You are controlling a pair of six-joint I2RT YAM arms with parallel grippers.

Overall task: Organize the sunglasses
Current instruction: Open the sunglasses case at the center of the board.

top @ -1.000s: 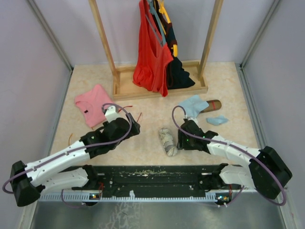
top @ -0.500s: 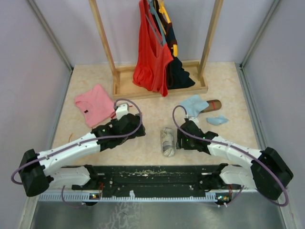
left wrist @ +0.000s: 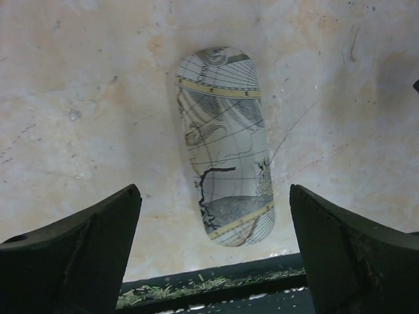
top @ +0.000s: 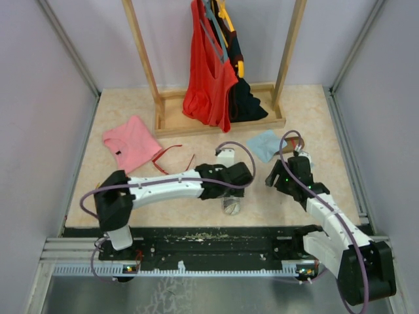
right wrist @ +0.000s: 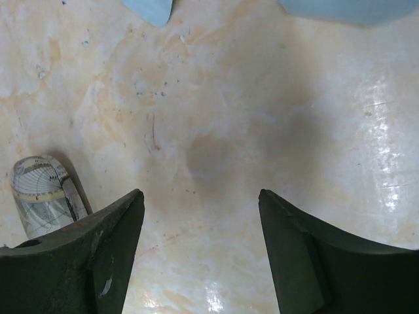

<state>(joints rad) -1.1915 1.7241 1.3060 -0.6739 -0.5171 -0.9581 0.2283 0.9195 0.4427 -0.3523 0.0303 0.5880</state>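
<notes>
Claw on the left [left wrist: 214, 196]: spread wide, hovering over the map-print case [left wrist: 226, 144], presumably to take it for the sunglasses [top: 169, 152], seemingly lying open centre-left in the overhead view. Right claw [right wrist: 200, 196]: apart too, empty, above bare counter [right wrist: 262, 98].

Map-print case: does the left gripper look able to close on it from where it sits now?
Probably not yet; it has to come down first. The left gripper hangs open over the map-print case, one finger either side, bare table around it, nothing on top. The right gripper is off to one side.
</notes>
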